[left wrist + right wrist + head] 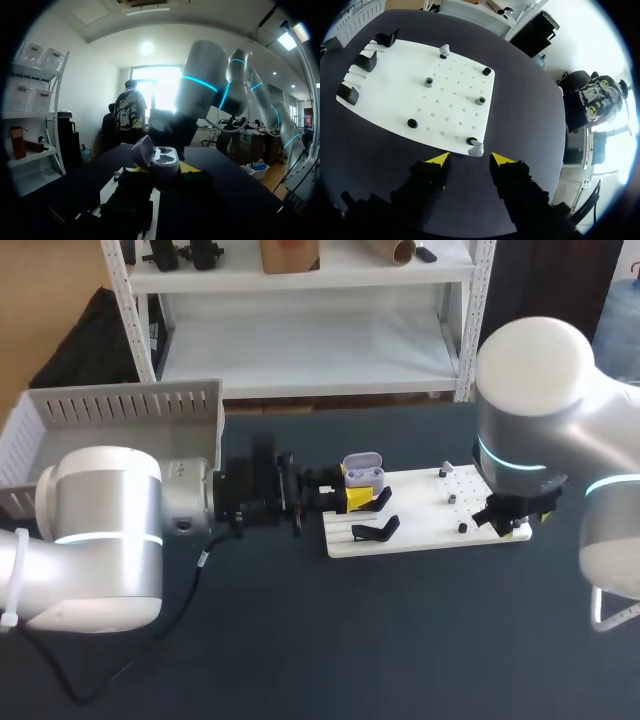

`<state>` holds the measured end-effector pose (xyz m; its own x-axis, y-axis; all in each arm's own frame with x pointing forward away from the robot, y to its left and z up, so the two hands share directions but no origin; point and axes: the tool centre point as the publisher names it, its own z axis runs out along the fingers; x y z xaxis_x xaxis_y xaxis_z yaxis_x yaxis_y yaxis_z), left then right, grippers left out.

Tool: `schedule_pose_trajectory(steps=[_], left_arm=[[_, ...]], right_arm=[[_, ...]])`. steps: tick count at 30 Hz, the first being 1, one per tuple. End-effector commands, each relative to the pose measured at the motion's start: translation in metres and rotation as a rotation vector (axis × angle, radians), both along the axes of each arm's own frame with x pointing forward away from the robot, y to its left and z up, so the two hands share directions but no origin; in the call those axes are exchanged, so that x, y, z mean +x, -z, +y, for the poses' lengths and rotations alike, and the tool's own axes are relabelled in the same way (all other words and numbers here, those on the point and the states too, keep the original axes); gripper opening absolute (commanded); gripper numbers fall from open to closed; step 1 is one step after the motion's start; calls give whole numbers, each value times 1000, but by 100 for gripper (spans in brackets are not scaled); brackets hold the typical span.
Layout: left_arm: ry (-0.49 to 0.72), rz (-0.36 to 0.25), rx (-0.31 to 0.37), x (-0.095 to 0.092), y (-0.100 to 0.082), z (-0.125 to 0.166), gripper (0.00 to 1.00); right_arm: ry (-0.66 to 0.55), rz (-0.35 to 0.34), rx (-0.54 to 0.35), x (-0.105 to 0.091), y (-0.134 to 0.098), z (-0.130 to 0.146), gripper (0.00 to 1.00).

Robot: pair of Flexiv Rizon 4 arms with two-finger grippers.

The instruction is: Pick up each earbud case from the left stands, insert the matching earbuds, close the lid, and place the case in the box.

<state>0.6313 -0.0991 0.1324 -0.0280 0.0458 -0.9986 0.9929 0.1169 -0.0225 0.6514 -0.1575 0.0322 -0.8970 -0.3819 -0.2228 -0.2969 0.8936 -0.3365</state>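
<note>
The earbud case is small and pale purple. Its lid stands open, and inside are two little hollows. It is held up over the left end of the white board, just above a black stand. The left end effector is closed on the case, with one yellow tip on each side of it.

The right end effector hangs over the right edge of the board. It is open, with its two yellow tips apart and holding nothing. Just ahead of it, a tiny grey earbud sits on the very edge of the board, beside a black peg.

The dark worktop spreads wide in front of the board. The grey box stands well apart from the board, off past its left end.
</note>
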Motion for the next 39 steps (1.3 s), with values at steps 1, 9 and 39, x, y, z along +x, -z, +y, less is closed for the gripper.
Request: schedule_pose_trajectory(steps=[1, 9, 39], left_arm=[[-6, -3, -3, -1, 0, 0, 0], [-6, -3, -3, -1, 0, 0, 0], [-6, -3, -3, -1, 0, 0, 0]], right_arm=[[8, 2, 5, -1, 0, 1, 49], [44, 2, 28, 3, 0, -3, 47], [34, 50, 102, 5, 8, -8, 40]])
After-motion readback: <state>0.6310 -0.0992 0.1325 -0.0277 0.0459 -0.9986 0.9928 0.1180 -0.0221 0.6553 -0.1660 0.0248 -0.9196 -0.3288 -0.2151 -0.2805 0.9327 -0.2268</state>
